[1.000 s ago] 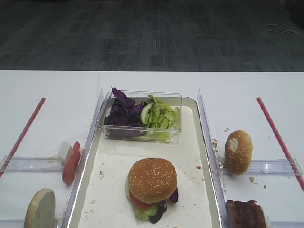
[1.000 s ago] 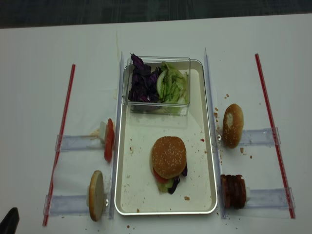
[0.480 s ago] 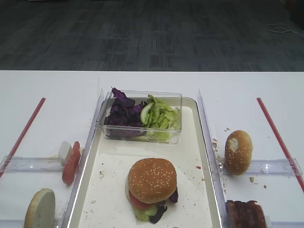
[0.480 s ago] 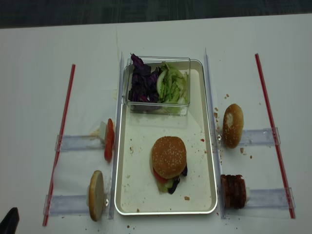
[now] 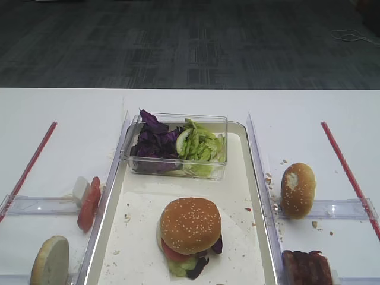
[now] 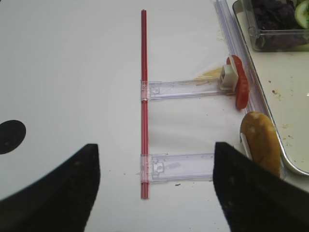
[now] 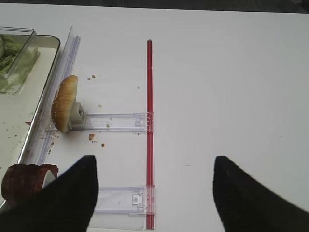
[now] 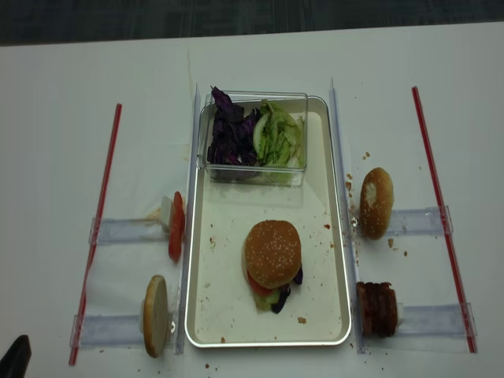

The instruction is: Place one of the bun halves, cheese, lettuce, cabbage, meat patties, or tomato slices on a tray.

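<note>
Tray [image 5: 237, 148]: long cream-white tray in the middle of the white table [image 5: 59, 113], speckled with crumbs.
Sesame bun top [image 5: 190, 225]: sits on the tray toward its near end, capping a stack; a tomato slice, green leaf and purple leaf poke out under its near edge.
Clear box [image 5: 176, 146]: stands at the far end of the tray, with purple cabbage [image 5: 153, 142] in its left half and lettuce [image 5: 203, 147] in its right half.
Tomato slices [image 5: 89, 203]: stand on edge just left of the tray, against a clear holder [image 5: 35, 205].
Pale bun half [image 5: 50, 262]: stands on edge near the tray's left near corner, its whitish cut face showing.
Torn bun [image 5: 297, 189]: brown bun with a white torn patch, just right of the tray on another clear holder, with crumbs around it.
Meat patties [image 5: 307, 267]: dark stack right of the tray's near corner.
Red strips [image 5: 346, 168]: one on each outer side of the table.
Right gripper [image 7: 154, 193]: over bare table right of the tray, fingers spread wide with nothing between them.
Left gripper [image 6: 154, 188]: over bare table left of the tray, fingers spread apart and holding nothing.
</note>
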`<state>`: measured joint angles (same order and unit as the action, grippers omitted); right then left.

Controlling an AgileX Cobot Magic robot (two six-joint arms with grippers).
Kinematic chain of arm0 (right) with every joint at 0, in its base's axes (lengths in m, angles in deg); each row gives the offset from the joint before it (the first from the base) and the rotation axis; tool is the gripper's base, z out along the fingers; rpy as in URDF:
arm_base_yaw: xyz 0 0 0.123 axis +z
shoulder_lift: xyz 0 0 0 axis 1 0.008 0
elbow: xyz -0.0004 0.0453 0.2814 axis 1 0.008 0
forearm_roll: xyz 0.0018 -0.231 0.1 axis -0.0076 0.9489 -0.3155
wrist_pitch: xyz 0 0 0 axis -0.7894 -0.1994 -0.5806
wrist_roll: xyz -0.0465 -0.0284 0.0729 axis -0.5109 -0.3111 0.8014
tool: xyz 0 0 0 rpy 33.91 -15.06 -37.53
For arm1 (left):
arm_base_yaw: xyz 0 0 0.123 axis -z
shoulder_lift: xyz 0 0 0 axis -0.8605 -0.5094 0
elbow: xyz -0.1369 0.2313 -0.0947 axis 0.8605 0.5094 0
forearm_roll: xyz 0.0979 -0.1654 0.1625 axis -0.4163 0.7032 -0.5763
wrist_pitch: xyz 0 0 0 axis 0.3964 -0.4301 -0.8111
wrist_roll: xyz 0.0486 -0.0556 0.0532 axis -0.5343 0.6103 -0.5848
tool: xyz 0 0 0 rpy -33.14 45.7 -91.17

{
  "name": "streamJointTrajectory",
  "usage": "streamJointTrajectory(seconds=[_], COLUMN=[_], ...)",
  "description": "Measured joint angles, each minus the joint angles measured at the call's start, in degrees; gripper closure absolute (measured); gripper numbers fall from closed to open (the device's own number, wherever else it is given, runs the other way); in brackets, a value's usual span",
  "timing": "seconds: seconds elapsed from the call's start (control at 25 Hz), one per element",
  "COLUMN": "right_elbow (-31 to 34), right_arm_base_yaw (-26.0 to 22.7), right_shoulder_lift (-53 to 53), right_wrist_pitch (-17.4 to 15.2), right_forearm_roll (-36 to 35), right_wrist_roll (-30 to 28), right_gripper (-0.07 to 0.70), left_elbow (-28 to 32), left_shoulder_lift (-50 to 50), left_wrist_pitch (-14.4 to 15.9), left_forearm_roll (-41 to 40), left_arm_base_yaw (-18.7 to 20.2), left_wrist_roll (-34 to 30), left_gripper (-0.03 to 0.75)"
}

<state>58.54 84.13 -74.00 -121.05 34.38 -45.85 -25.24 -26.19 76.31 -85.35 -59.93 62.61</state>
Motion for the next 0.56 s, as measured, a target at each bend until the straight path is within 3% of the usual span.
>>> streamJointTrajectory(seconds=[0.56], right_elbow=[0.0], right_arm_base_yaw=[0.0], right_shoulder_lift=[0.0], right_wrist_pitch=[0.0], right_forearm_roll=[0.0], right_wrist_roll=[0.09], right_gripper=[0.094], left_elbow=[0.0], left_shoulder_lift=[0.0], left_wrist_pitch=[0.0], left_forearm_roll=[0.0], left_arm_base_yaw=[0.0], left_wrist_roll=[0.0], left_gripper=[0.225])
